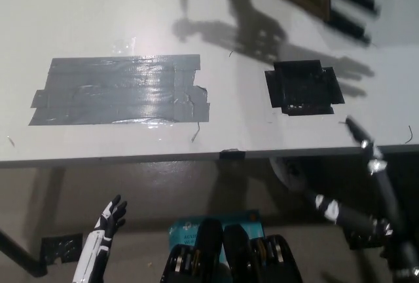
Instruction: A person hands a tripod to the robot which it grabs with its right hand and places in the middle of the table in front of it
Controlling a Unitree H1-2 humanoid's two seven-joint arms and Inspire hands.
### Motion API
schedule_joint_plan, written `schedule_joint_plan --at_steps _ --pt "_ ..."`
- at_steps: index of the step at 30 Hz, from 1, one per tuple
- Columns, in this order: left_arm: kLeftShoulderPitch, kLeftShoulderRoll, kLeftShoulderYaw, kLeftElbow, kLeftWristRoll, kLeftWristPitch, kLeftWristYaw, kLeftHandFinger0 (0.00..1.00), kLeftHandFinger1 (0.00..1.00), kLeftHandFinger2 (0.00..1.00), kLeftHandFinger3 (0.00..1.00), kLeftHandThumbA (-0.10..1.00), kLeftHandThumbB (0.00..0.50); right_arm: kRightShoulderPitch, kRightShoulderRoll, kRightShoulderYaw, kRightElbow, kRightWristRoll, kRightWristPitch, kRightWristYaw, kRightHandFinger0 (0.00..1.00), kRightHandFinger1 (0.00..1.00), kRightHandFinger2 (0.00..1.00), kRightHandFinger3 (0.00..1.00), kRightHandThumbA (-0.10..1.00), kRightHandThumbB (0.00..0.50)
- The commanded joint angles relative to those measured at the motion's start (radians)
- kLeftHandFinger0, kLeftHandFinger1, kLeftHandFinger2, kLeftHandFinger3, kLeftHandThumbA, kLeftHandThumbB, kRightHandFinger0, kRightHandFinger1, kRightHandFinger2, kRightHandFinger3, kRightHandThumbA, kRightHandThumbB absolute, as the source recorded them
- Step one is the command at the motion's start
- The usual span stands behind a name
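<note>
White table [98, 8] fills the upper frame; gray tape patch [121, 90] sits left of centre, black tape patch [303, 88] right; blurred tripod [347, 26] at upper right; right hand [370, 224] lower right, fingers spread, empty; left hand [108, 221] rests lower left, released.

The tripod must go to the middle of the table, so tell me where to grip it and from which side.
Grip the tripod near where its legs meet, high at the right, coming from the robot's right, above the table. The thin leg tips point down-right over the table and offer little purchase. That area is blurred, so this is a guess. The left hand rests open, low left.
</note>
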Motion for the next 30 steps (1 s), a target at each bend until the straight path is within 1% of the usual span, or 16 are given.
schedule_joint_plan --at_steps 1,3,4,7,9,10,12,13,16,18,19,21,26,28,30 --pt "0.008 0.018 -0.019 -0.015 0.010 -0.099 -0.014 1.00 1.00 1.00 1.00 1.00 0.316 -0.247 -0.047 -0.038 -0.202 -0.406 0.111 0.023 1.00 1.00 1.00 1.00 0.91 0.416" --pt "0.004 0.017 -0.021 -0.012 0.006 -0.099 -0.015 1.00 1.00 1.00 1.00 1.00 0.314 -0.307 -0.057 -0.030 -0.176 -0.453 0.139 0.032 1.00 1.00 1.00 1.00 0.92 0.417" --pt "0.003 0.018 -0.022 -0.011 0.008 -0.099 -0.013 1.00 1.00 1.00 1.00 1.00 0.316 -0.348 -0.063 -0.020 -0.152 -0.495 0.155 0.038 1.00 1.00 1.00 1.00 0.95 0.419" --pt "-0.002 0.022 -0.022 -0.010 0.009 -0.099 -0.016 1.00 1.00 1.00 1.00 1.00 0.307 -0.445 -0.066 0.006 -0.081 -0.566 0.187 0.037 1.00 1.00 1.00 1.00 0.96 0.411" --pt "-0.009 0.023 -0.024 -0.008 0.010 -0.099 -0.016 1.00 1.00 1.00 1.00 1.00 0.308 -0.495 -0.068 0.022 -0.032 -0.582 0.192 0.029 1.00 1.00 1.00 1.00 0.96 0.401" --pt "-0.012 0.024 -0.025 -0.007 0.011 -0.099 -0.016 1.00 1.00 1.00 1.00 1.00 0.308 -0.513 -0.071 0.028 -0.012 -0.593 0.196 0.028 1.00 1.00 1.00 1.00 0.98 0.397" --pt "-0.017 0.024 -0.028 -0.006 0.013 -0.099 -0.015 1.00 1.00 1.00 1.00 1.00 0.306 -0.557 -0.073 0.043 0.032 -0.621 0.223 0.031 1.00 1.00 1.00 1.00 1.00 0.406" --pt "-0.019 0.025 -0.031 -0.004 0.013 -0.099 -0.015 1.00 1.00 1.00 1.00 1.00 0.294 -0.593 -0.073 0.055 0.075 -0.629 0.253 0.045 1.00 1.00 1.00 1.00 1.00 0.406" --pt "-0.017 0.025 -0.032 -0.006 0.016 -0.099 -0.013 1.00 1.00 1.00 1.00 1.00 0.295 -0.640 -0.072 0.068 0.163 -0.633 0.276 0.025 1.00 1.00 1.00 1.00 0.99 0.395" --pt "-0.018 0.027 -0.033 -0.005 0.012 -0.099 -0.017 1.00 1.00 1.00 1.00 1.00 0.301 -0.680 -0.074 0.079 0.243 -0.647 0.305 0.010 1.00 1.00 1.00 1.00 1.00 0.408" --pt "-0.021 0.028 -0.033 -0.003 0.010 -0.099 -0.019 1.00 1.00 1.00 1.00 1.00 0.311 -0.706 -0.074 0.080 0.302 -0.642 0.314 -0.010 1.00 1.00 1.00 1.00 0.97 0.388" --pt "-0.028 0.028 -0.035 -0.003 0.009 -0.099 -0.022 1.00 1.00 1.00 1.00 1.00 0.312 -0.754 -0.080 0.079 0.405 -0.627 0.330 -0.035 1.00 1.00 1.00 1.00 0.95 0.386" --pt "-0.030 0.032 -0.036 -0.017 0.002 -0.086 -0.032 1.00 1.00 1.00 1.00 1.00 0.322 -0.825 -0.095 0.083 0.562 -0.608 0.349 -0.061 1.00 1.00 1.00 1.00 0.96 0.380" --pt "-0.035 0.033 -0.037 -0.009 0.007 -0.098 -0.030 1.00 1.00 1.00 1.00 1.00 0.309 -0.856 -0.098 0.085 0.625 -0.595 0.342 -0.080 1.00 1.00 1.00 1.00 0.91 0.378" --pt "-0.043 0.033 -0.038 -0.001 0.008 -0.099 -0.029 1.00 1.00 1.00 1.00 1.00 0.313 -0.892 -0.099 0.089 0.699 -0.584 0.334 -0.103 1.00 1.00 1.00 1.00 0.90 0.379"
